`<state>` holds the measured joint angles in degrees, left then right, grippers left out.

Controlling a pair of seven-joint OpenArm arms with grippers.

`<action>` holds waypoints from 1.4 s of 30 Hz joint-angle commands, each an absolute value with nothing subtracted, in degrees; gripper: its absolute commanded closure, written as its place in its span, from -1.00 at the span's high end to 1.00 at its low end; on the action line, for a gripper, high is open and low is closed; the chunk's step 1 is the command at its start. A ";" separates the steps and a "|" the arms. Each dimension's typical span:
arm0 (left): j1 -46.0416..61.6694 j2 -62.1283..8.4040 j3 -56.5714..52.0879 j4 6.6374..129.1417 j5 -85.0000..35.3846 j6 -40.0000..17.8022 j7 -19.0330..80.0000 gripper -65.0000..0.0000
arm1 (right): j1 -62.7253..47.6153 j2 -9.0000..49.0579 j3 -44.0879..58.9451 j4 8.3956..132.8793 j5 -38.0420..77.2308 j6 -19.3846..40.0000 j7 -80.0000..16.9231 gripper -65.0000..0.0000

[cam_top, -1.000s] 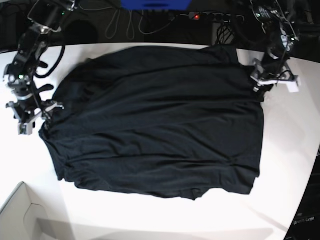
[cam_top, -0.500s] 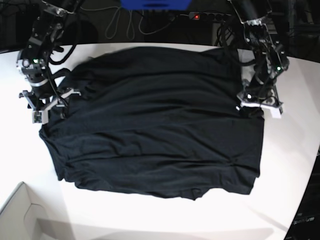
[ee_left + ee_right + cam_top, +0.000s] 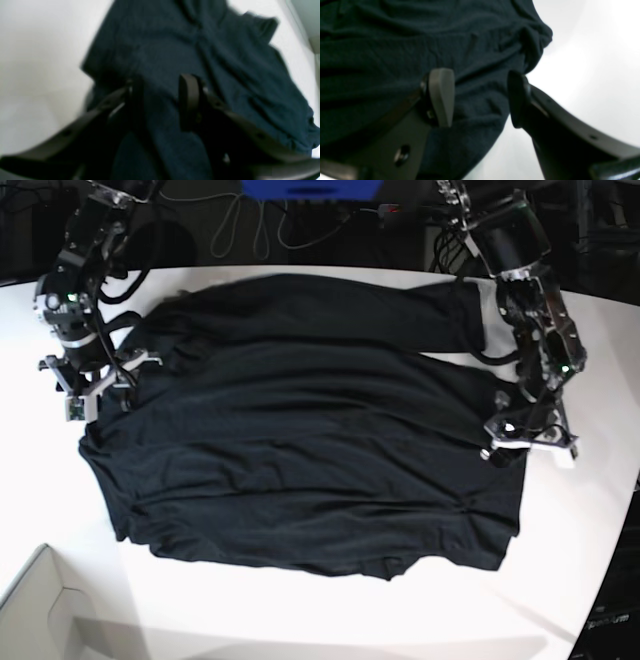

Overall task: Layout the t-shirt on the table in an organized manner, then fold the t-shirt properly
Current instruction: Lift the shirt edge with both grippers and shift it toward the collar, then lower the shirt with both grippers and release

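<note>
**Both arms at the shirt's edges as the spread goes on**

The black t-shirt (image 3: 310,430) lies wide across my white table (image 3: 300,610), wrinkled, its upper edge bunched into a long fold. My left gripper (image 3: 528,442) sits at the shirt's edge on the base view's right; in the left wrist view a ridge of cloth stands between its fingers (image 3: 188,97), but they are part open, not clamped on fabric. My right gripper (image 3: 97,380) hangs at the opposite edge, jaws apart over the cloth, holding nothing I can see. A pale box corner (image 3: 40,610) shows at the near edge. Folding has not begun, by my reading.
</note>
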<state>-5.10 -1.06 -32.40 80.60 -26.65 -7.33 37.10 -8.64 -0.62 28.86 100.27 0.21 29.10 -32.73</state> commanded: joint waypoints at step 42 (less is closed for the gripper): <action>17.10 -2.24 -32.22 93.41 -29.05 -7.96 44.79 -1.00 | -14.99 -4.18 29.85 109.49 1.19 29.23 -31.08 0.27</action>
<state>16.97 -1.56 -31.90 92.38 -29.17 -8.51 45.32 -15.18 -4.60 29.76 108.33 0.40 29.12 -32.34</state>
